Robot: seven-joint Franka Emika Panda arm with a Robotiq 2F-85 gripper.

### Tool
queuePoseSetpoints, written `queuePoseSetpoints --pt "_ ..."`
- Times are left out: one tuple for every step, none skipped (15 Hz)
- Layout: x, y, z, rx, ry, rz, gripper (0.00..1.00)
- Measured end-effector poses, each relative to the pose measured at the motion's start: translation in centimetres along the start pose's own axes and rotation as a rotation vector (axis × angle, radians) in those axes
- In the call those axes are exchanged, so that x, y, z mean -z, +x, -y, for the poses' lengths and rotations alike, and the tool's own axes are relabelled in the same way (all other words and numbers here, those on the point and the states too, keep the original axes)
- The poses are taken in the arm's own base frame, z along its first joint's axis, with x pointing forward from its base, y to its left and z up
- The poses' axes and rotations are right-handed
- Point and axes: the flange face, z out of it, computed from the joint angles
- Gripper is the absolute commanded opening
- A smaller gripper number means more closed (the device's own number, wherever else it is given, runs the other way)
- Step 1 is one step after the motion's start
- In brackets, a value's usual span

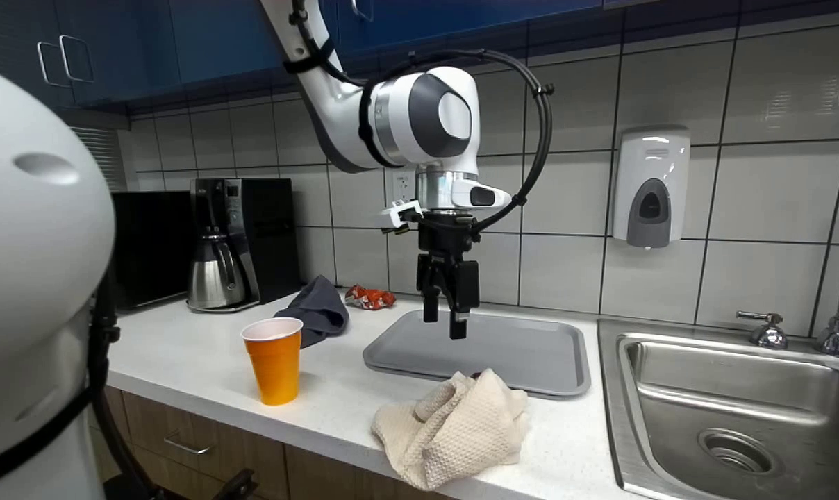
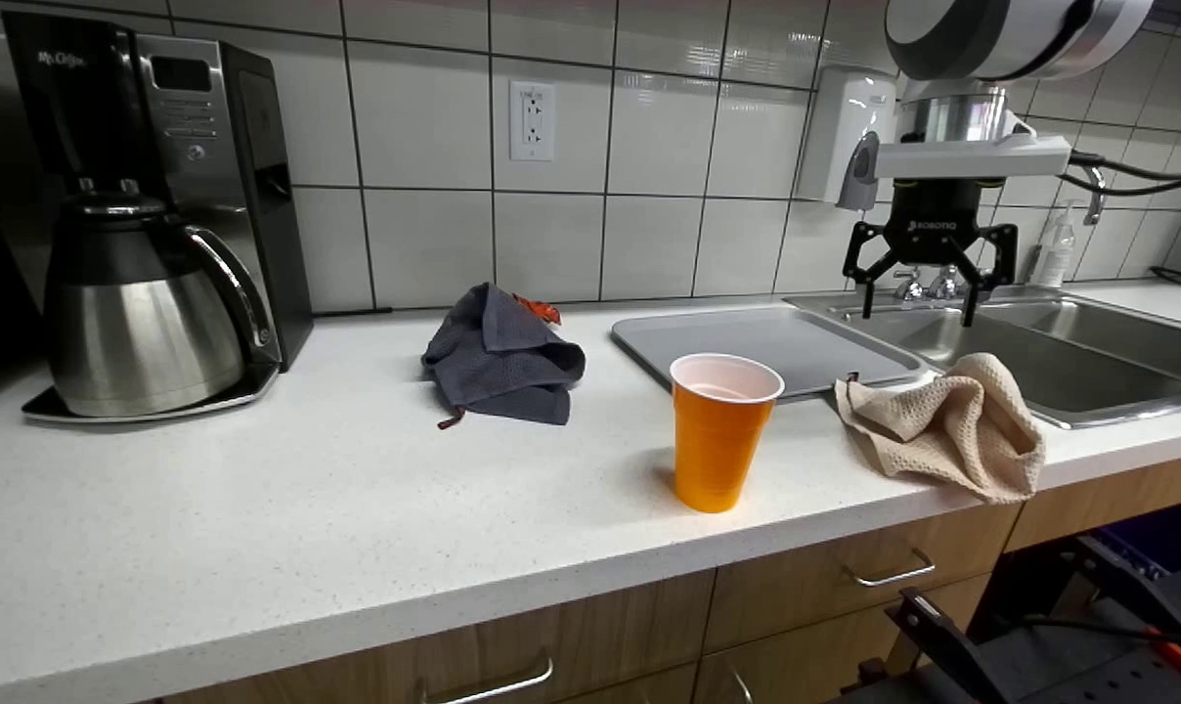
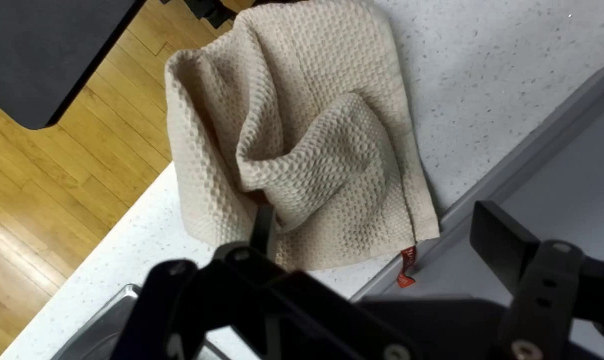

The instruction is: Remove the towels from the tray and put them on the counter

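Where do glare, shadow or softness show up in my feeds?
Wrist view: the beige towel is crisp, while the closer hand looks dark and softer; a glare patch lightens the wood floor. Both exterior views: reflections show on the wall tiles; the orange cup casts a soft shadow on the counter.

In an exterior view the tray (image 1: 517, 351) lies on the bench (image 1: 336, 403) left of the sink (image 1: 732, 403), one towel (image 1: 461, 434) before it (a corner overlaps the tray's edge); left of these, the cup (image 1: 275, 364), a second towel (image 1: 319, 309) behind it, farther left the coffee maker (image 1: 263, 232).
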Motion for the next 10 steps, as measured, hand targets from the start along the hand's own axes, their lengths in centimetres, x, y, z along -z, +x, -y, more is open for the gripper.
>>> queuePoseSetpoints --pt "0.5 -0.4 0.4 0.009 0.001 -0.004 1.00" --pt "1.0 -0.9 0.7 0.019 0.002 -0.007 1.00" --pt "1.5 -1.3 1.1 0.029 0.002 -0.010 1.00" --pt "2.0 -1.8 1.4 0.039 0.002 -0.013 1.00" --pt "2.3 -2.0 1.6 0.043 0.004 -0.018 1.00" --pt "2.2 -2.0 1.6 0.043 0.003 -0.017 1.00" --pt "2.0 -1.9 1.6 0.043 0.002 -0.014 1.00" --pt "1.8 -1.9 1.6 0.041 0.000 -0.011 1.00" --pt "1.7 -1.8 1.5 0.039 -0.002 -0.008 1.00" --pt "1.6 -1.8 1.5 0.039 -0.002 -0.007 1.00"
